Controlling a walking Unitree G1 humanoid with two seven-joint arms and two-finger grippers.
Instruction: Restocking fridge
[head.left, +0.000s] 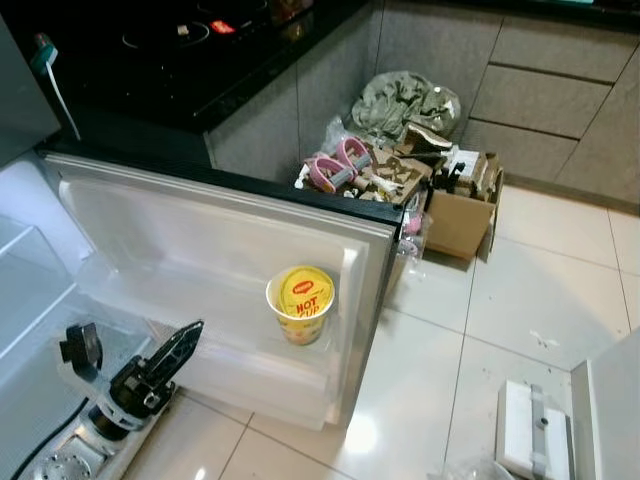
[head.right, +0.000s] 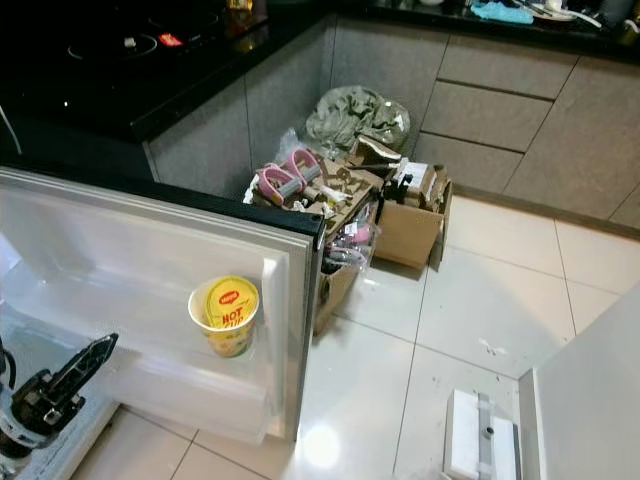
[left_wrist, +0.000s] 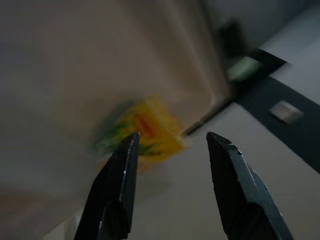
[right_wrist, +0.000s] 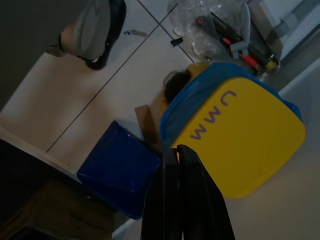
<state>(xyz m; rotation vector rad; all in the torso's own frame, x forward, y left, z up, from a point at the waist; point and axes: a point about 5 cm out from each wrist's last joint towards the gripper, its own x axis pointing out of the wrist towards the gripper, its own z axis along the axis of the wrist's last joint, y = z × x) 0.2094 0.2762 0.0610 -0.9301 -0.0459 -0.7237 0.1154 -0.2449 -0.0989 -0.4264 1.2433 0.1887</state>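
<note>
Yellow noodle cup stands upright in the open fridge door's shelf, apparently just stocked, so the left gripper hangs near it with fingers spread wide and empty, while the right gripper's fingers are pressed together over a yellow bin lid.

Overhead light is glaring off the floor tiles at the lower centre, while the stovetop at upper left is sitting dim. In the left wrist view the cup is smearing out of focus.
</note>
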